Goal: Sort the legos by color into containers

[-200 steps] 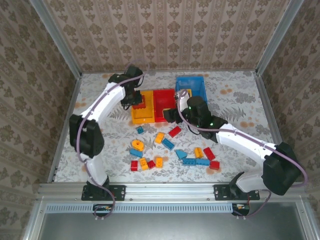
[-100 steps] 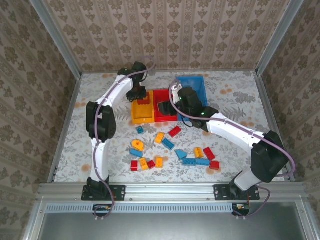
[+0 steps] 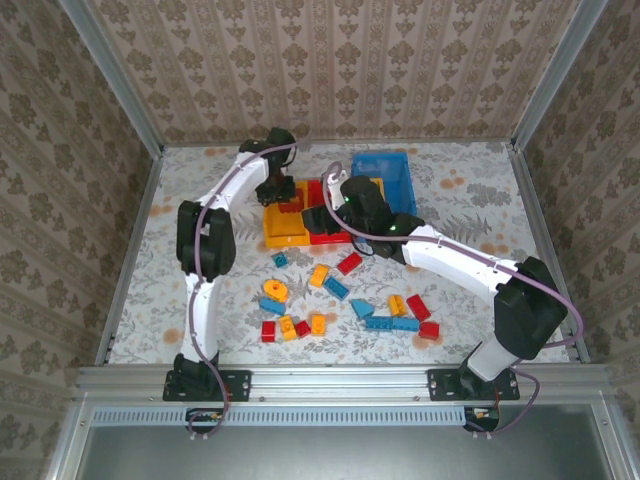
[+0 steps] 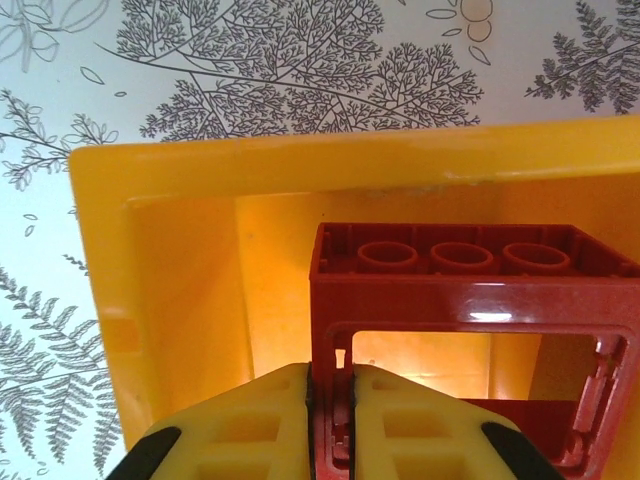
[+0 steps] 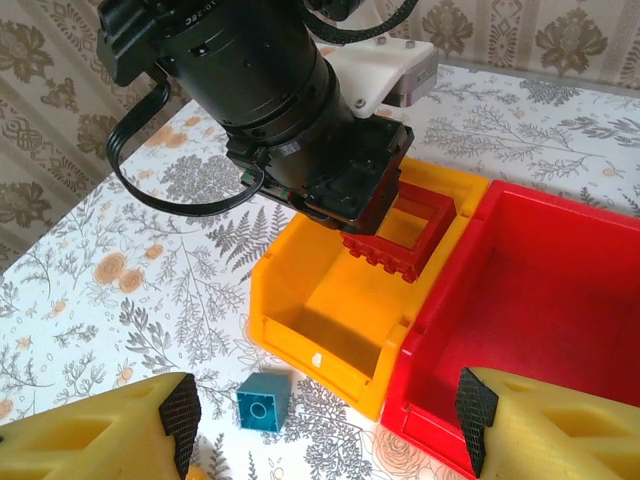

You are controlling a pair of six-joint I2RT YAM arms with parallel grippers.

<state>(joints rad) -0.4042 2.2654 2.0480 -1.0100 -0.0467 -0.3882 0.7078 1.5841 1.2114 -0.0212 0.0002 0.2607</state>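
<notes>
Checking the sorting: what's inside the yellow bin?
A red frame brick, pinched by the left gripper, hangs over the yellow bin. Its near floor is bare; the floor beneath the brick is hidden.

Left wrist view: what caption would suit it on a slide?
Left gripper holding a red frame over the yellow bin.

Bins crowded from above
The yellow bin [image 5: 275, 287] is overhung by the left gripper [image 4: 331, 385], closed on a red frame brick [image 4: 470, 290]; the red bin [image 5: 560, 295] is left bare inside, under the right gripper [image 5: 325, 425], jaws spread; a blue brick [image 5: 263, 402] is set just beside the yellow bin.
</notes>
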